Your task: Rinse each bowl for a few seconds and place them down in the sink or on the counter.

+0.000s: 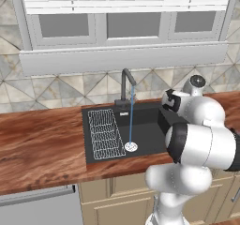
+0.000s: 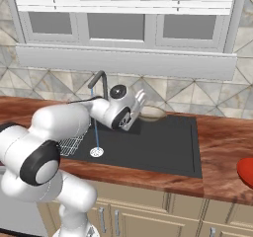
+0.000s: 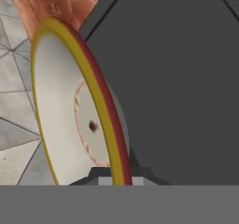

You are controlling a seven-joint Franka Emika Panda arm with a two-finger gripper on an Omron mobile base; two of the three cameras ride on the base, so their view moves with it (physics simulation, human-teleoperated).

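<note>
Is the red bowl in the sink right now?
No, the red bowl sits on the counter right of the sink.

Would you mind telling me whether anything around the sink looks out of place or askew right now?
The water stream from the faucet falls straight onto the drain, while the cream bowl, shut in the gripper, is off to the side of it. The red bowl sits half out of frame on the counter.
</note>
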